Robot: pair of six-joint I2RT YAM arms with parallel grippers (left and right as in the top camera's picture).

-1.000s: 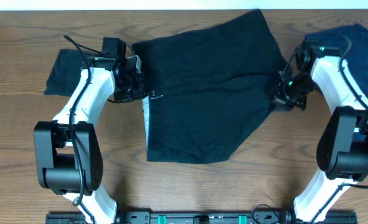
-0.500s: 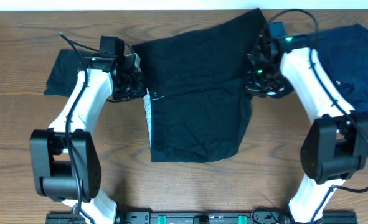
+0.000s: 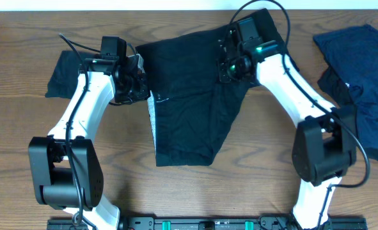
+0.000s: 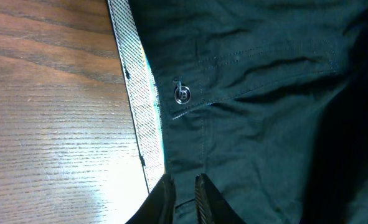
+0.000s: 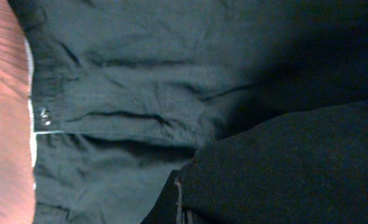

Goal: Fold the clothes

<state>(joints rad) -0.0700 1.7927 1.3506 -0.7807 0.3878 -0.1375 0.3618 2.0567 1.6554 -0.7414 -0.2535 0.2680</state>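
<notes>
Far left: a small black garment [image 3: 64, 73] lies on the table [image 3: 22, 140], apart from both arms.

Left gripper [image 3: 137, 89]: slightly open above the large black garment [image 3: 189, 121], just beside its pale strip [image 3: 152, 118], holding nothing.

Centre: the large garment lies mid-table with its right side doubled over.

Right gripper [image 3: 229, 66]: clenched on the raised fold, above the garment's upper middle.

Far right: a navy garment [image 3: 364, 70] lies unfolded.

Assessment: the first lengthwise fold is in hand and incomplete. The next move calls for laying the held edge level with the strip side, then releasing without dragging the cloth.
</notes>
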